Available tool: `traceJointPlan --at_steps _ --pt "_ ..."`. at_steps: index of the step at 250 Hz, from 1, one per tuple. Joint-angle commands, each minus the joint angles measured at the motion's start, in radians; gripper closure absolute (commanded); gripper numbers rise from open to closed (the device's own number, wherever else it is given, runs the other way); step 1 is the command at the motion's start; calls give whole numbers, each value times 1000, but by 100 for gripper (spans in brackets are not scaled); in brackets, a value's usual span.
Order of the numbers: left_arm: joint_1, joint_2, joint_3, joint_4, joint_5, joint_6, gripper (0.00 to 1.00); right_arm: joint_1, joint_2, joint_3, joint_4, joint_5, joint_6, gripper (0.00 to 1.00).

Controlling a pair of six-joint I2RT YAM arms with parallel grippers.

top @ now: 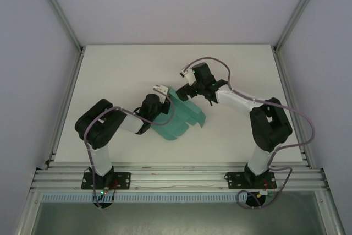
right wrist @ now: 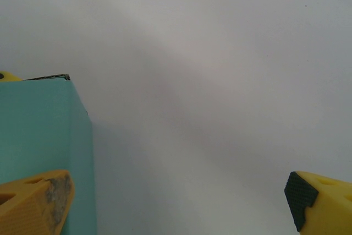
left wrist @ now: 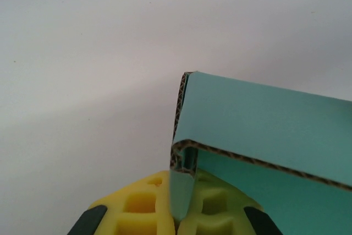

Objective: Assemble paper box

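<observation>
On the left, the left gripper (left wrist: 180,216) is pinched fully shut on the paper box (top: 180,116), its two yellow fingers (left wrist: 144,208) squeezing a thin raised wall of the teal card right at a folded corner, where the brown fluted edge shows. The box sits in the middle of the white table (top: 121,70), partly folded, with at least one panel bent up from the rest. From above it slants across the gap between the two arms, though its exact long axis is hard to judge. To the right, the right gripper (right wrist: 176,202) hangs just beside the box's far end with its jaws spread wide and nothing in them. In its wrist view the teal wall stands at the left finger (right wrist: 36,205), perhaps touching it, while the other finger is well apart over bare table. The next fold likely turns on this: the box lies to that gripper's left, so it would need to shift sideways to straddle the wall. Nothing else stands in the way.
</observation>
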Motion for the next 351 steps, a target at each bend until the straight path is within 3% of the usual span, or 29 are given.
traceJointPlan --at_steps 1,22,47,61,92,128,190,215,282,326,351 --pt "-11 47 31 -61 -153 -1 100 16 13 -2 -95 -1 49 0" --pt "-30 54 37 -70 -261 3 100 16 -32 -9 -83 32 152 0" --pt "-67 90 65 -100 -435 40 100 16 -83 24 -164 160 298 0" --pt "-75 99 65 -102 -460 32 100 14 -113 39 -222 226 347 0" --pt "-70 37 19 -89 -321 -45 100 6 -239 -45 -212 187 288 0" --pt "-64 -76 40 -213 -246 -131 100 -24 -421 -152 -228 20 152 0" --pt "1 -272 46 -376 -50 -263 100 -78 -559 -234 -335 -125 159 5" --pt "34 -333 16 -378 34 -304 100 -87 -577 -272 -277 -163 189 13" --pt "36 -399 25 -444 108 -313 100 -87 -506 -235 -115 -247 253 32" --pt "36 -387 36 -449 109 -317 100 -87 -477 -220 -97 -258 266 65" --pt "36 -371 54 -457 105 -328 100 -87 -469 -222 -98 -277 283 79"
